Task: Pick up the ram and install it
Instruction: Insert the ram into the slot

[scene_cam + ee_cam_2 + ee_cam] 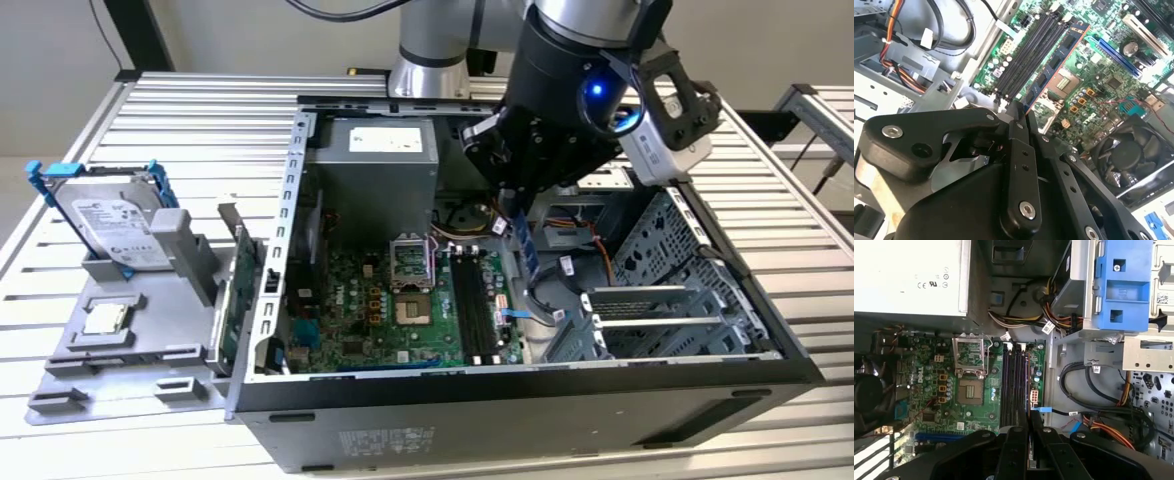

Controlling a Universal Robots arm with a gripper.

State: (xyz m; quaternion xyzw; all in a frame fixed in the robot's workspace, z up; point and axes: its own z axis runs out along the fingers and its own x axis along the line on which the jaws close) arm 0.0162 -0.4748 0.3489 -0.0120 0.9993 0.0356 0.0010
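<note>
My gripper [515, 208] hangs inside the open computer case, shut on the ram [527, 250]. The ram is a slim dark stick pointing down from the fingers. It hovers just above the black memory slots [474, 295] on the green motherboard [400, 320], slightly toward the exterior view's right of them. In the second wrist view the ram [1061, 55] runs out from the black fingers [1016, 125], lying along the slots [1026, 57]. In the first wrist view the ram's thin edge [1028, 385] lines up beside the slots [1014, 380], above the fingers [1036, 440].
A power supply [380, 150] sits at the case's back, and a processor socket [414, 262] lies beside the slots. Cables and a drive cage [667, 260] crowd the exterior view's right. Outside the case, a grey tray [134, 350] holds a hard drive [114, 225], a silver chip [104, 318] and a green card [240, 300].
</note>
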